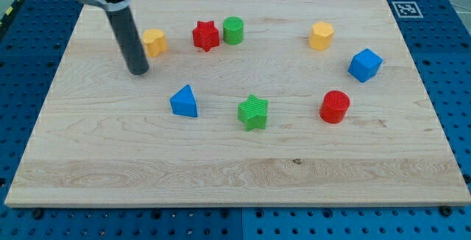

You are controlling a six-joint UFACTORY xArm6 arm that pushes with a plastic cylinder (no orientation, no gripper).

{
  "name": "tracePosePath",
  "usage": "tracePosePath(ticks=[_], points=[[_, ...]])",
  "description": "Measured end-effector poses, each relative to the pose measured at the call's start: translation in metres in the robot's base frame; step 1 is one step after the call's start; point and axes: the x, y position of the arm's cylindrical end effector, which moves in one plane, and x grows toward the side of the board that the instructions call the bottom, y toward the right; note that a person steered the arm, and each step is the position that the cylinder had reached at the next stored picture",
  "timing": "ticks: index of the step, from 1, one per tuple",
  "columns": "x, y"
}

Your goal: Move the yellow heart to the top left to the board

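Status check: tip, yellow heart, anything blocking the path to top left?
My tip just left of yellow heart, at its lower edge. Heart not yet in corner. No block toward top left.

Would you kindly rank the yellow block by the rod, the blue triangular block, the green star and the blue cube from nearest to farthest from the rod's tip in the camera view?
Measured from my tip:
1. Yellow heart-like block, just to the tip's upper right.
2. Blue triangular block, lower right of the tip.
3. Green star block, near the board's middle, toward the view's bottom.
4. Blue cube, far on the view's right.
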Motion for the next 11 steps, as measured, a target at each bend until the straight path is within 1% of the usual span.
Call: tracePosePath(ticks=[1,3,4,6,7,8,10,11], points=[[-0.024,0.023],[-0.071,-0.026],[-0.073,-0.027],[-0.114,-0.042],[-0.095,-0.042],[-0.091,-0.051],[-0.14,-0.065],[-0.14,-0.065]])
